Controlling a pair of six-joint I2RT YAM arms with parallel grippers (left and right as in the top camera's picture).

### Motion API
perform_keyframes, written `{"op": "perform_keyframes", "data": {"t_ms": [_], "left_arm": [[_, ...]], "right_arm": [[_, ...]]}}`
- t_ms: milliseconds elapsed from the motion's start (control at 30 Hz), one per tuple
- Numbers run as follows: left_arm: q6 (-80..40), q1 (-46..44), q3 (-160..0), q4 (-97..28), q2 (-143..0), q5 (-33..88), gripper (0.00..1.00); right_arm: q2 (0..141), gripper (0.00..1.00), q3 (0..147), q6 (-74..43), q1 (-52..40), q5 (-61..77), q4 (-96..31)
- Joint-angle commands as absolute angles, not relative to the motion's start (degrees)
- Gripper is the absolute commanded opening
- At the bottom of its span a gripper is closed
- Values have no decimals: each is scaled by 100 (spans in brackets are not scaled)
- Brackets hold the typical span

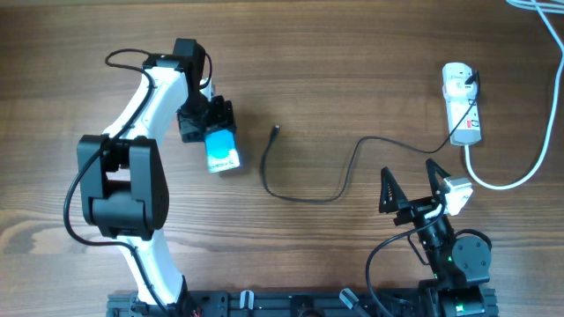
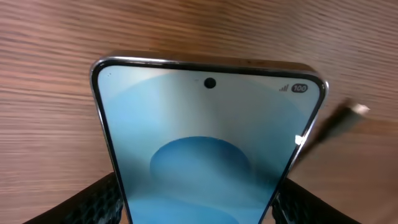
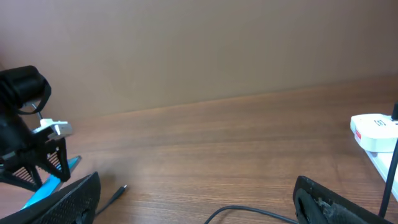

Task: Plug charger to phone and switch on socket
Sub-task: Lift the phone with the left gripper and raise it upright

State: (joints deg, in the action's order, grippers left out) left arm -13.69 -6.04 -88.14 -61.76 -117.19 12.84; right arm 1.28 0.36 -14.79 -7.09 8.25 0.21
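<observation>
My left gripper is shut on the phone, gripping its two long edges. In the left wrist view the lit blue screen fills the frame between the fingers. In the right wrist view the phone is held tilted above the table. The charger is a thin black cable. Its free connector lies right of the phone and also shows in the wrist views. Its plug sits in the white socket at the far right. My right gripper is open and empty.
A thicker white cable loops from the socket toward the right table edge and the back right corner. The socket's end also shows at the right of the right wrist view. Bare wood tabletop lies between the two arms.
</observation>
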Motion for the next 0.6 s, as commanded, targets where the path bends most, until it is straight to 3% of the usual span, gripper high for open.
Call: {"op": "perform_keyframes", "data": {"t_ms": [0, 333, 567], "left_arm": [[-1761, -582, -8967, -6198, -11657, 2676, 77], [-3201, -469, -8967, -6202, -11657, 6508, 75], [-4364, -460, -8965, -6204, -11657, 8169, 62]], "right_arm": [[102, 100, 30, -1518, -731, 749, 47], [102, 100, 30, -1518, -731, 749, 47], [102, 100, 30, -1518, -731, 749, 47]]}}
